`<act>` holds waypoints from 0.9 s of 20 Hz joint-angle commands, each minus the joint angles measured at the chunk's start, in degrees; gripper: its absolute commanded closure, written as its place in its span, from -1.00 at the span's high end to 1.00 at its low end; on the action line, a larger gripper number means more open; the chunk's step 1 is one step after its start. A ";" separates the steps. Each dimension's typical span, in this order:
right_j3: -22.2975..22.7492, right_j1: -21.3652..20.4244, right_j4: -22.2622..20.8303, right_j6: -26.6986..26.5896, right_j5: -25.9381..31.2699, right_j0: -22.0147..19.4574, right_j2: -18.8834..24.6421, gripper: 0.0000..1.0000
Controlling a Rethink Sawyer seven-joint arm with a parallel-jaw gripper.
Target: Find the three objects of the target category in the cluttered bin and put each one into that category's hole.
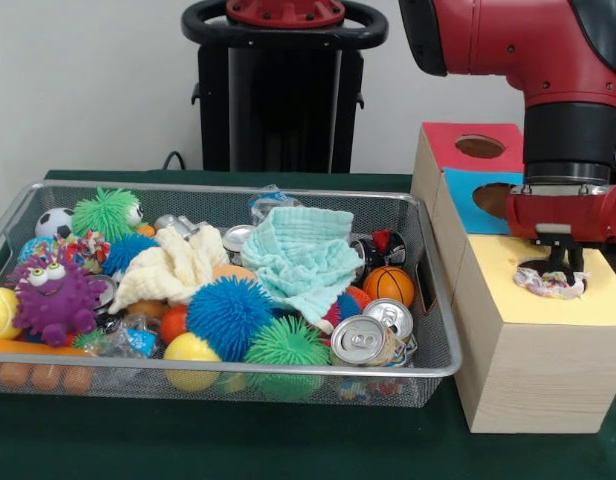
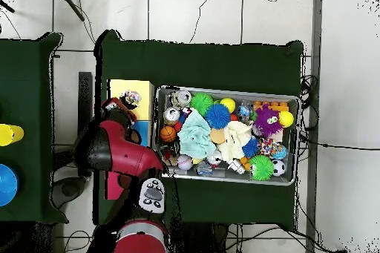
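Observation:
The wire mesh bin (image 1: 238,368) is full of toys, cans and cloths. My gripper (image 1: 561,268) hangs tilted over the yellow-topped box (image 1: 508,300), right of the bin. It is shut on a white fabric bundle with red and blue patches (image 1: 551,284). The bundle sits at the mouth of the round hole (image 1: 529,267) and hides most of it. The overhead view shows the same bundle (image 2: 133,99) on the yellow top (image 2: 119,90) beside the bin (image 2: 223,90). A second patched bundle (image 1: 92,246) lies at the bin's left, behind a purple spiky toy. No third bundle shows.
The blue-topped box (image 1: 466,185) and the red-topped box (image 1: 450,135) stand behind the yellow one, each with its own hole. In the bin lie a mint cloth (image 1: 300,258), a pale yellow cloth (image 1: 173,265), spiky balls (image 1: 228,315) and cans (image 1: 358,340).

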 commanded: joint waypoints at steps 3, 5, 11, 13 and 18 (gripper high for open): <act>-0.61 7.72 -0.45 5.01 3.74 0.39 0.84 -1.00; -0.51 7.77 -0.68 5.26 3.48 0.24 0.91 -1.00; -0.10 7.74 -0.59 5.66 4.31 -0.19 1.22 -1.00; -0.01 7.73 -0.61 5.78 4.09 -0.20 1.20 -1.00; -0.02 7.80 -0.84 6.00 3.46 -0.17 1.11 1.00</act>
